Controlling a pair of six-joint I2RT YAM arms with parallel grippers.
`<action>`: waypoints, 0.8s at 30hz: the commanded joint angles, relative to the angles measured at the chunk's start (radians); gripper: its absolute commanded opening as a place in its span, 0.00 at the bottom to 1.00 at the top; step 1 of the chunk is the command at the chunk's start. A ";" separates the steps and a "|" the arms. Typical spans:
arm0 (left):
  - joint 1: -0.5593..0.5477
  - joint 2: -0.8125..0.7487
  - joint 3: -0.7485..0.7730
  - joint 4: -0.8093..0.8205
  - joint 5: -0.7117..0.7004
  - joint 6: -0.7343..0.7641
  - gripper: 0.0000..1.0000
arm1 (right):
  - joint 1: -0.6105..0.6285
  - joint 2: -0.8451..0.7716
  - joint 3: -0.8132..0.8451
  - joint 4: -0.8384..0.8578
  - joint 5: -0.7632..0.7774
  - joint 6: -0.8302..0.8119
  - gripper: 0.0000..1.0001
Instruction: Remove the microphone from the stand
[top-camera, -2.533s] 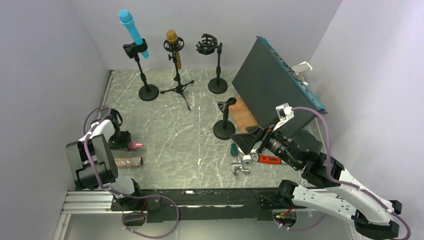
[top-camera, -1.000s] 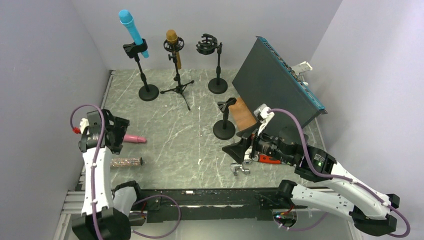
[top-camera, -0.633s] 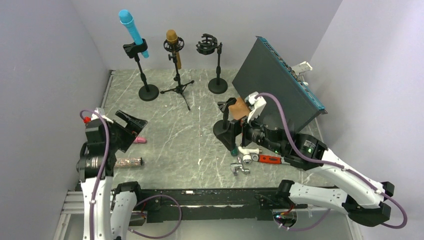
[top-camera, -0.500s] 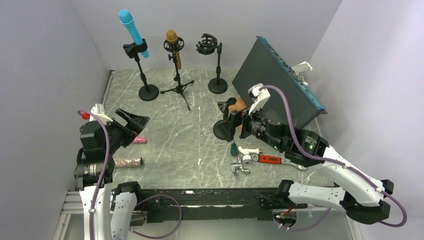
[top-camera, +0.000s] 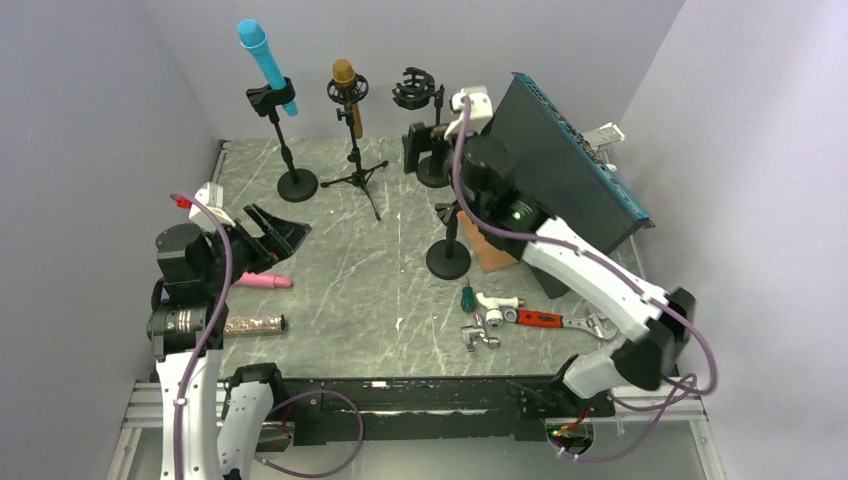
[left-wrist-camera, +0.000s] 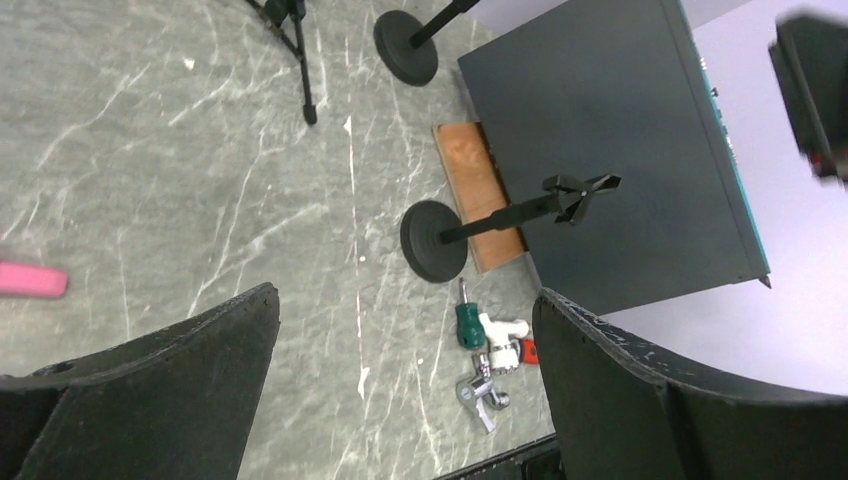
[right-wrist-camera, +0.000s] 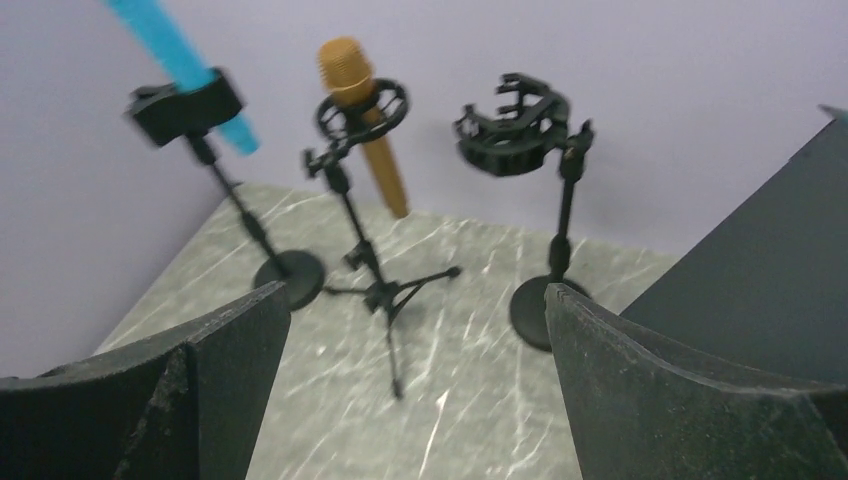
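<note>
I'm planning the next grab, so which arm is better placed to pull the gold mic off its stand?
Right. The right claw, open, is up at the back row facing the gold mic. The left claw, open too, hangs farther forward, pointed across the table.

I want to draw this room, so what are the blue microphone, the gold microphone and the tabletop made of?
Blue microphone: probably plastic, matte, one even bright colour all over.
Gold microphone: maybe painted metal or plastic with a soft sheen; too blurred to be sure.
Tabletop: looks like grey marble, or a marble-print sheet, with thin white veins.
</note>
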 joint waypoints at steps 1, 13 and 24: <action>-0.004 -0.028 0.044 -0.144 -0.037 0.062 0.99 | -0.101 0.131 0.160 0.151 -0.023 -0.017 1.00; -0.009 -0.185 -0.061 -0.089 0.072 0.092 0.99 | -0.296 0.445 0.356 0.028 -0.397 -0.145 1.00; -0.029 -0.201 0.016 -0.140 0.109 0.087 0.99 | -0.391 0.683 0.669 -0.316 -0.477 -0.123 1.00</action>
